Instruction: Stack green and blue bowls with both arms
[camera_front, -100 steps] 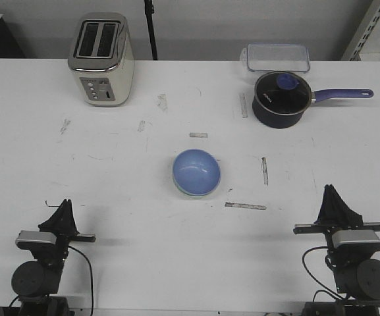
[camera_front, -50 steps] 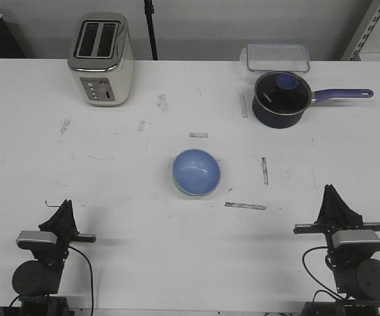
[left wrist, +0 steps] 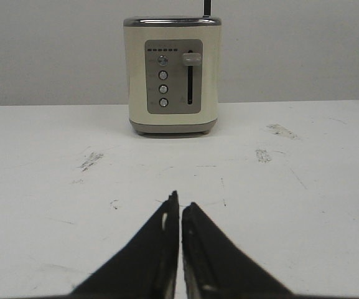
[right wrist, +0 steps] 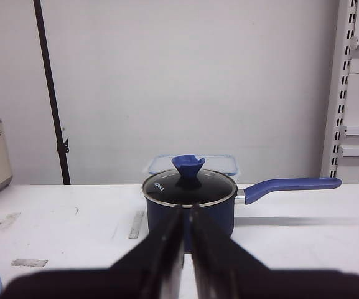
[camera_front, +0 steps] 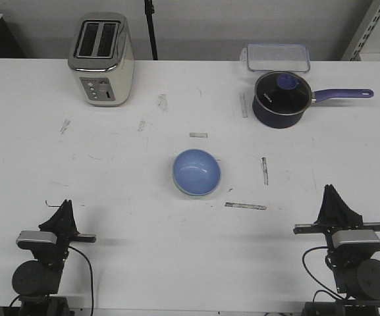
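Left gripper (camera_front: 63,212) parked at near edge of tabletop (camera_front: 110,171), jaws pressed together, holding nothing. Right gripper (camera_front: 333,201) same: closed, empty. I see blue bowl (camera_front: 197,170) mid-tabletop, between both grippers and well apart from each, nearer than saucepan (camera_front: 280,99). Pale green rim (camera_front: 191,193) peeks under it, so green bowl sits beneath. My judgement: stack done, nothing left but confirm.

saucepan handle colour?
Purple-blue handle on the dark navy lidded saucepan; clearest in the front view.
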{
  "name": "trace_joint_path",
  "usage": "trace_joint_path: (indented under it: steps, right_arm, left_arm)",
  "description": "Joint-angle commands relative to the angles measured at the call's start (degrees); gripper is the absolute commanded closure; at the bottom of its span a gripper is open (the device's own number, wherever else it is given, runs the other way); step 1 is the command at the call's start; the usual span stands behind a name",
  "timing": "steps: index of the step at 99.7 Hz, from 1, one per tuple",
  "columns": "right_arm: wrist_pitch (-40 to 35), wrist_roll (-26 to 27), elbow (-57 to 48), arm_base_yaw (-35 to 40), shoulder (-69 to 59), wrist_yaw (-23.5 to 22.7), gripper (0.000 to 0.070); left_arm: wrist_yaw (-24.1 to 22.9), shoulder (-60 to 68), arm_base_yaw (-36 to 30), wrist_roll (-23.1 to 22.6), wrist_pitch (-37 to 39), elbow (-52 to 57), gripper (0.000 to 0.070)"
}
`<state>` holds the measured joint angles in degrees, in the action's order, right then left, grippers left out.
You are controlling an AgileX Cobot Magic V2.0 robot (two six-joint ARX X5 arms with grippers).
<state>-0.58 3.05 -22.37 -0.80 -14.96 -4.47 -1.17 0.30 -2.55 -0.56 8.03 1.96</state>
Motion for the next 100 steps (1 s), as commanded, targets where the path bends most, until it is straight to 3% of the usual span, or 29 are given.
trace_joint_path:
  steps: [1,40,62,79,94,100]
  right_arm:
    - [0.61,0.55,-0.22,-0.02,0.02,0.00,0.0687]
    - [-1.22,-0.46,1.99,0.13,4.57,-0.13,0.0687]
    - [2.34,-0.09,11.82,0.11,15.12,1.66,0.0687]
    - [5.64,-0.04,16.00,0.22,14.88,1.46,0.0687]
    - [14.08,-0.07,21.64,0.22,14.88,1.49,0.0687]
    - [11.63,-0.04,21.64,0.26,14.88,1.33,0.0687]
  left_arm:
    - [0.04,-0.11,-0.09,-0.11,0.66,-1.27,0.0698]
    - [0.04,-0.11,-0.09,-0.11,0.61,-1.27,0.0698]
    - [0.04,-0.11,-0.09,-0.11,0.66,-1.27,0.0698]
    - [0.07,-0.11,-0.09,-0.11,0.70,-1.27,0.0698]
    - [0.07,-0.11,-0.09,-0.11,0.68,-1.27,0.0698]
    - [0.07,-0.11,-0.09,-0.11,0.68,-1.27,0.0698]
